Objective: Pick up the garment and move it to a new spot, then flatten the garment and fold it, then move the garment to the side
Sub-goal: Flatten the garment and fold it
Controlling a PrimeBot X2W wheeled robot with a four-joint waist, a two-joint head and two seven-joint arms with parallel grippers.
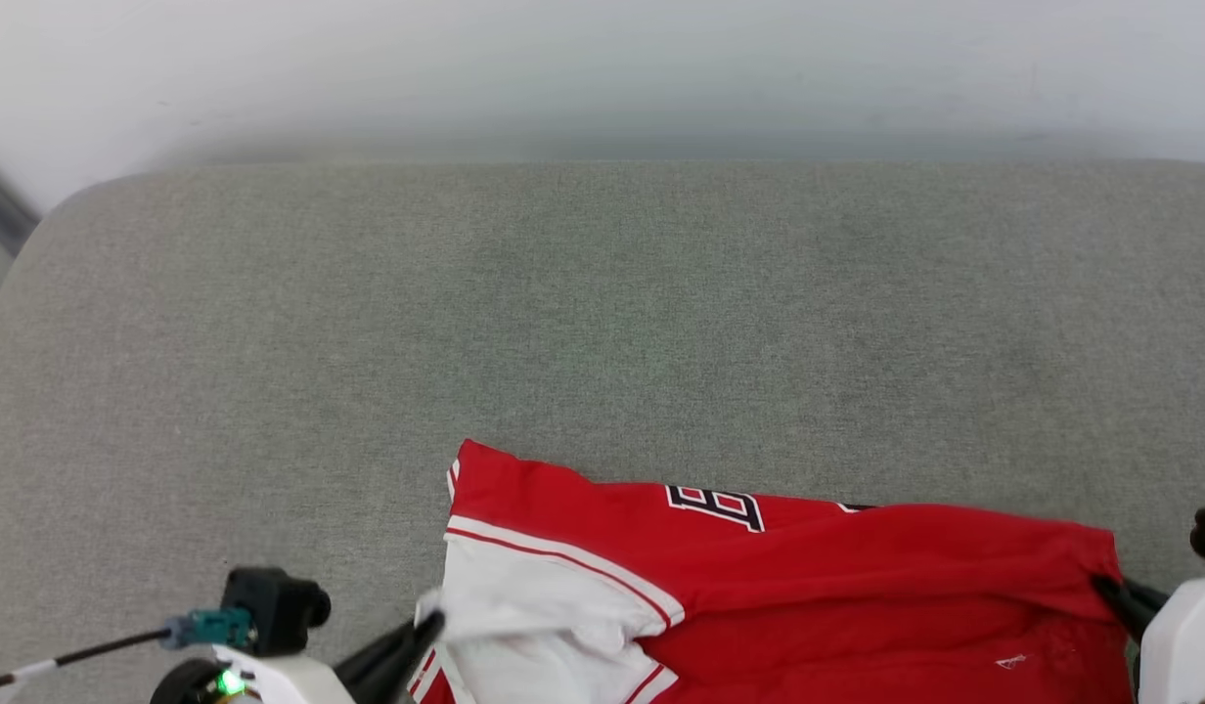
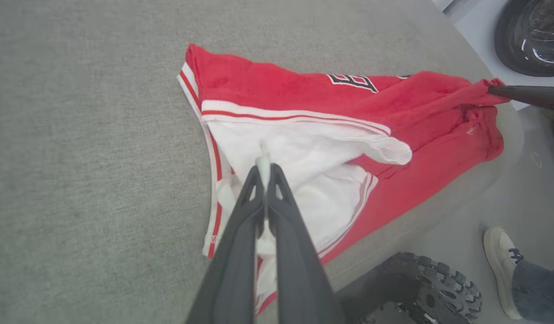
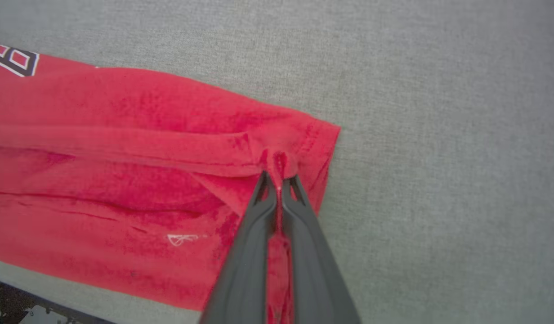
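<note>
The garment, a red jersey with white sleeves and striped trim, lies bunched at the near edge of the grey table. My left gripper is shut on the white sleeve fabric at the garment's left end; in the left wrist view its fingertips pinch a fold of white cloth of the garment. My right gripper is shut on the red hem corner at the garment's right end; in the right wrist view the tips clamp a red pleat of the garment.
The grey fabric table surface spreads wide beyond the garment to the far edge by a pale wall. Over the table's near edge, the left wrist view shows a knobbly black wheel and a person's white shoe on the floor.
</note>
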